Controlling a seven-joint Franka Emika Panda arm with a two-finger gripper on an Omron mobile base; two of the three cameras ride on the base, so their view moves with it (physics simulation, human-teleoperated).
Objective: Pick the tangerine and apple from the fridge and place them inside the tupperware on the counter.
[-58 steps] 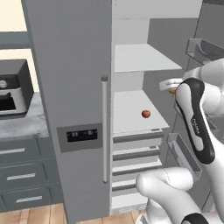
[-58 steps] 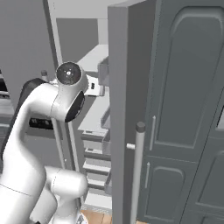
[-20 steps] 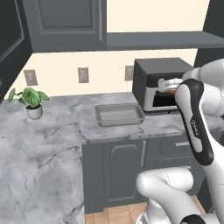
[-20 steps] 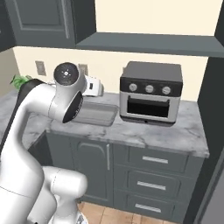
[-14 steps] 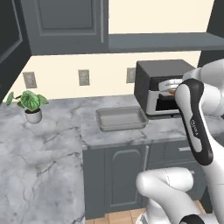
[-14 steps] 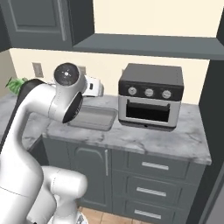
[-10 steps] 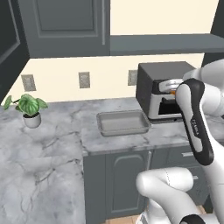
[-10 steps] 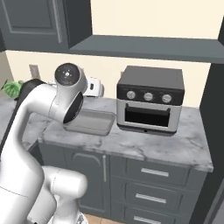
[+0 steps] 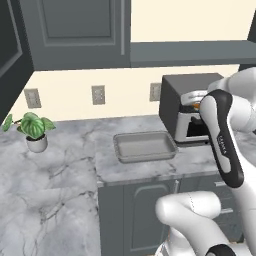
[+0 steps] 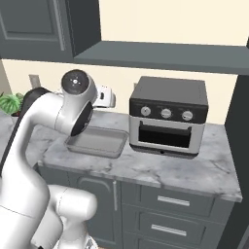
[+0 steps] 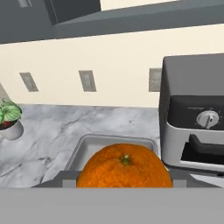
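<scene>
A bright orange round fruit with a small green-brown stem dimple, the tangerine (image 11: 124,168), sits clamped between the jaws of the two-finger gripper (image 11: 124,183) at six o'clock in the hand view, the jaws closed against its sides. In the left base view a sliver of the same orange shows at the hand, near three o'clock, in front of the boxy black-and-silver toaster oven (image 9: 187,107).

The shallow rectangular grey tupperware (image 9: 145,146) with its flared rim lies on the grey-white veined marble counter (image 9: 60,170), just beside the toaster oven and at its nine o'clock side in the left base view. Its floor is bare: no fruit lies in it. In the hand view the tray (image 11: 87,148) sits directly behind the fruit, toward twelve o'clock from it, so the hand is aimed roughly at it but held above and short of it.

A small green potted plant in a white pot (image 9: 32,131) stands well apart on the counter, at nine o'clock.

As a judgement: the first fruit is picked and carried to the counter, but not yet placed. What remains is lowering it into the tray and letting go, then the whole fetch of the apple from the fridge.
</scene>
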